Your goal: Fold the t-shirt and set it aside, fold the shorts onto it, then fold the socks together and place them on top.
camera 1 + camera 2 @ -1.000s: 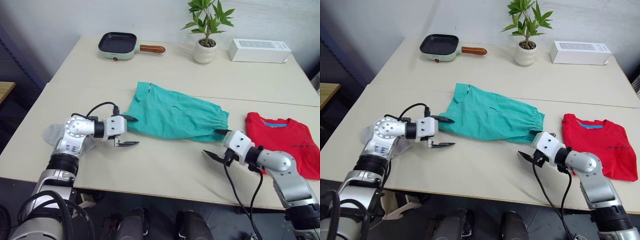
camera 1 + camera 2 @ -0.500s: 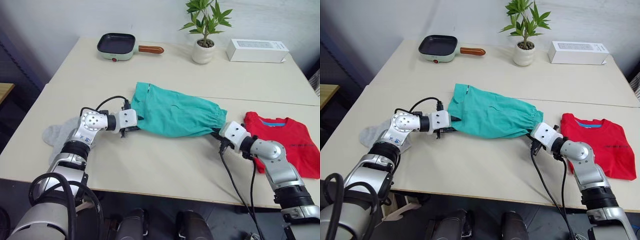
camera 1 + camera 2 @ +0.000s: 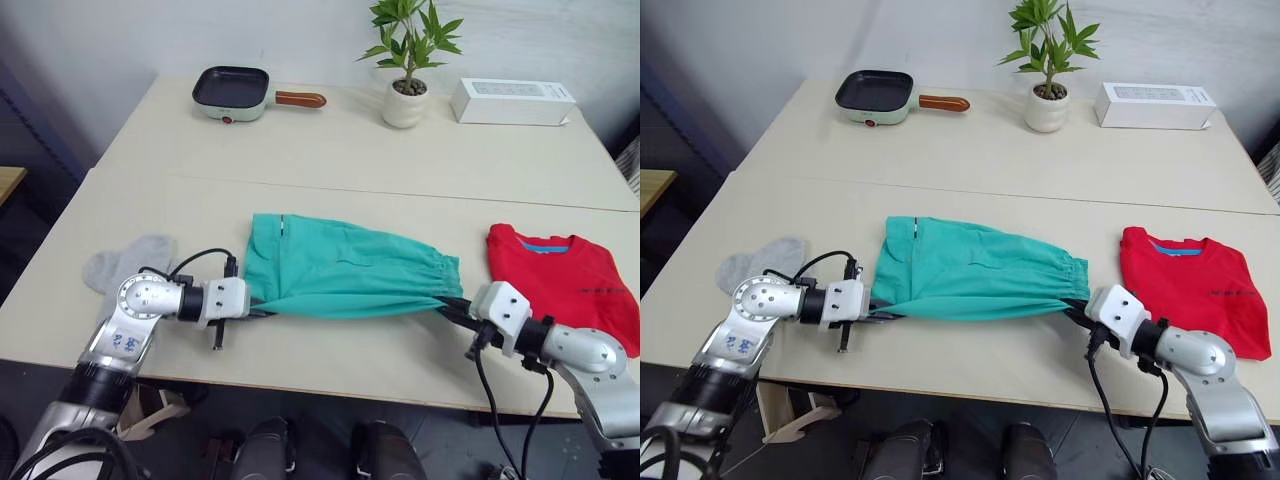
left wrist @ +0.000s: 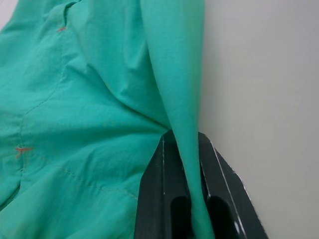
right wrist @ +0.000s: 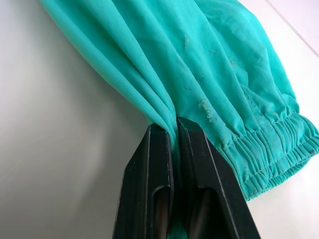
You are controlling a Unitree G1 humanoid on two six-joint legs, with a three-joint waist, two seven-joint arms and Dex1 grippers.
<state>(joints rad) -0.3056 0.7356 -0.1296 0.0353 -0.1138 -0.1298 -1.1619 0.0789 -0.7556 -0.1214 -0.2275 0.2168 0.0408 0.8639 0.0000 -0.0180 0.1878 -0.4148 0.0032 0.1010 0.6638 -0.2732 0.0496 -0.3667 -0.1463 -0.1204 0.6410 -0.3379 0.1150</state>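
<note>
Holding both ends of the teal-green soft fabric shorts (image 3: 345, 275), I have the left gripper (image 3: 250, 311) and the right gripper (image 3: 447, 307) each clamped on a near corner, stretching that hem taut for an even fold. Shorts lie mid-counter (image 3: 330, 180). At 3 o'clock sits the bright red folded t-shirt (image 3: 560, 280); at 9 o'clock, the light grey ankle socks (image 3: 125, 265).

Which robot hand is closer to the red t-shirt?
Right. The right gripper pinches the shorts just beside the t-shirt; the left gripper holds their far end, near the socks.
</note>
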